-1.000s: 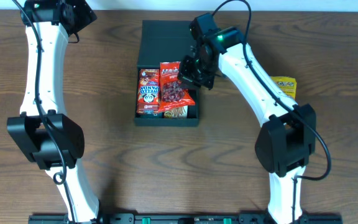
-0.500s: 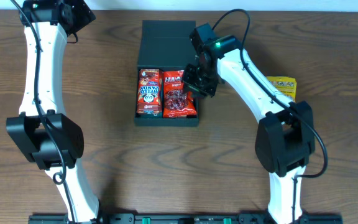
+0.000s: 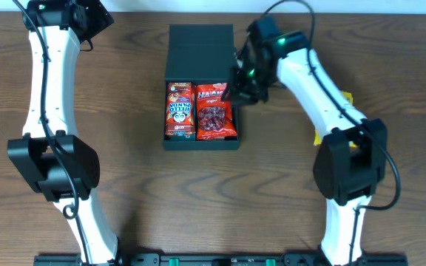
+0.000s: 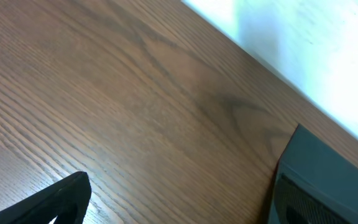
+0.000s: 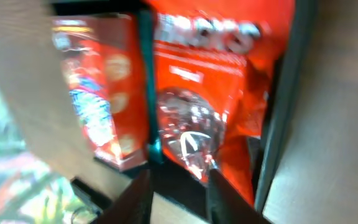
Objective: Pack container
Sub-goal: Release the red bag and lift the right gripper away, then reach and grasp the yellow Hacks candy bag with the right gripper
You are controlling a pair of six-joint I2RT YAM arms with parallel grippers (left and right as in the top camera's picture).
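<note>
1. The container (image 3: 200, 143) sits at upper centre of the overhead frame on the wooden table (image 3: 124, 185). Its flap lid (image 3: 200, 50) lies open and flat toward the top edge.
2. Two packets lie side by side inside and fill the width. A red snack carton (image 3: 180, 109) is on the left and a red-orange bag (image 3: 214, 112) is on the right.
3. The right gripper (image 3: 244, 85) hangs over the box's upper right corner, just beside the bag. In the blurred wrist view its fingers (image 5: 140, 193) stand moderately apart with nothing between them.
4. The left gripper (image 3: 91, 16) is in the upper left corner, well apart from the box. Its wrist view shows both fingertips, and its jaws stand wide open.
5. A yellow packet (image 3: 344, 98) shows partly behind the right arm, right of centre.
6. Handling, as a judgement: the box looks like light cardboard. The walls seem stiff enough to pinch but easy to dent, and the matte surface should not be slippery.
7. The lid is probably thin and floppy at its hinge. The best hold is likely its free far edge, near the middle, so it folds over evenly.
8. To shift the box, a side wall near a corner should be the stiffest place to pinch. The light contents add little weight.
</note>
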